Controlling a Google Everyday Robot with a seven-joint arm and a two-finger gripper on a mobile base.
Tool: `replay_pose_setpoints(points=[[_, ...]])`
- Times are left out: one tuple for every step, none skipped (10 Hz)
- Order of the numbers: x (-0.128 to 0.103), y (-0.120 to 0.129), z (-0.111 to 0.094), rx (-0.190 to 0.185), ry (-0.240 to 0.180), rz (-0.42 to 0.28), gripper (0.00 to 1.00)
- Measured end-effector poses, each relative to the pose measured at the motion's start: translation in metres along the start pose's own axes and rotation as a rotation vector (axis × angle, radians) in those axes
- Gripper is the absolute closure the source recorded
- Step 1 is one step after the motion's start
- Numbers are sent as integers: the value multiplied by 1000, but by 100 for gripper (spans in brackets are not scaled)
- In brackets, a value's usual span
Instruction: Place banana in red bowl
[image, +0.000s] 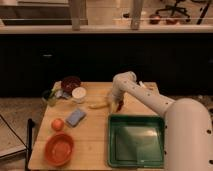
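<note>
The yellow banana (99, 104) lies on the wooden table (95, 132) near its middle, just left of my gripper (116, 104). The gripper hangs down from the white arm right beside the banana's right end, touching or almost touching it. The red bowl (59, 148) is wide and orange-red, stands empty at the table's front left corner, well away from the gripper.
A green tray (136, 140) fills the front right. An orange fruit (58, 124) and a blue sponge (75, 117) lie left of centre. A dark maroon bowl (70, 83), a white cup (79, 94) and a green cup (49, 97) stand at the back left.
</note>
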Motion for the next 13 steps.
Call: replay_pose_setpoints(points=[[0, 0, 0, 0, 0, 0, 20], [0, 0, 0, 0, 0, 0, 20], [0, 0, 0, 0, 0, 0, 20], [0, 0, 0, 0, 0, 0, 20], [0, 0, 0, 0, 0, 0, 20], [1, 0, 0, 0, 0, 1, 20], [1, 0, 0, 0, 0, 1, 20], [1, 0, 0, 0, 0, 1, 20], [1, 0, 0, 0, 0, 1, 20], [1, 0, 0, 0, 0, 1, 21], [1, 0, 0, 0, 0, 1, 25], [1, 0, 0, 0, 0, 2, 36], [1, 1, 0, 0, 0, 2, 40]])
